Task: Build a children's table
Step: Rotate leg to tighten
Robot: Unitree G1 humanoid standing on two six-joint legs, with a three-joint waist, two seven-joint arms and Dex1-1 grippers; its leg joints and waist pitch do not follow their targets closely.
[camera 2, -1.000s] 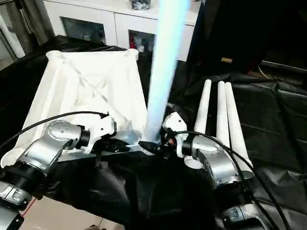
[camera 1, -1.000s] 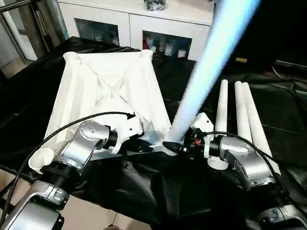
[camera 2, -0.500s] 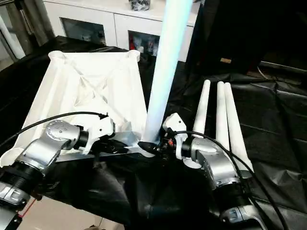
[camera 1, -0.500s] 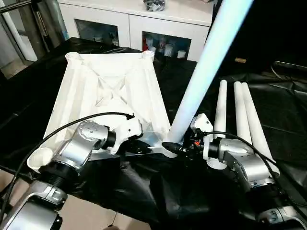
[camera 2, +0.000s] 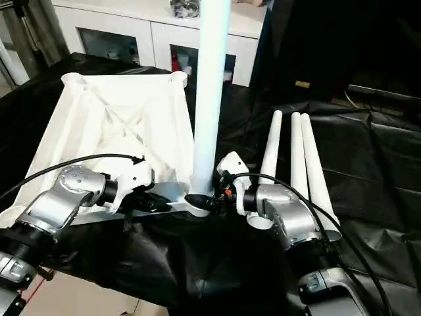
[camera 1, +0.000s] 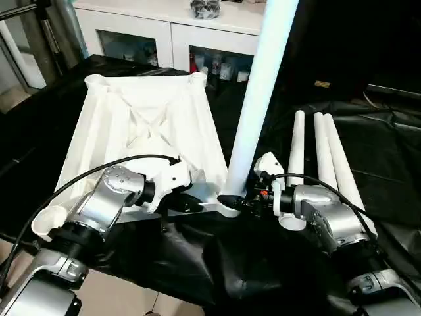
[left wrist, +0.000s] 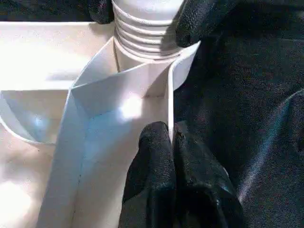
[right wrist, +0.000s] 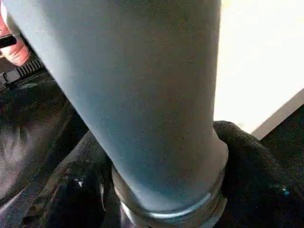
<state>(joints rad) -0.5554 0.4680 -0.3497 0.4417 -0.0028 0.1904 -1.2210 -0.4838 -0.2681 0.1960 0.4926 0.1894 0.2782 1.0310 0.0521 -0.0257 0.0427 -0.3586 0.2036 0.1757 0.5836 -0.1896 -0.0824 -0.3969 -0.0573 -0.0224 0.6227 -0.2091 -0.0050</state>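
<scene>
The white tabletop lies underside up on the black-draped work table. One white tube leg stands nearly upright in its near right corner socket. My right gripper is shut on the base of that leg, with black fingers on both sides of the tube. My left gripper is shut on the tabletop's near rim beside the socket. Its fingers pinch the thin wall, and the leg's threaded end sits just beyond.
Three spare white legs lie side by side just beyond my right arm. A white cabinet stands behind the table. The table's front edge and the floor are close under my forearms.
The held leg has swung from leaning right to nearly upright over the corner socket. Both grippers keep their holds.
</scene>
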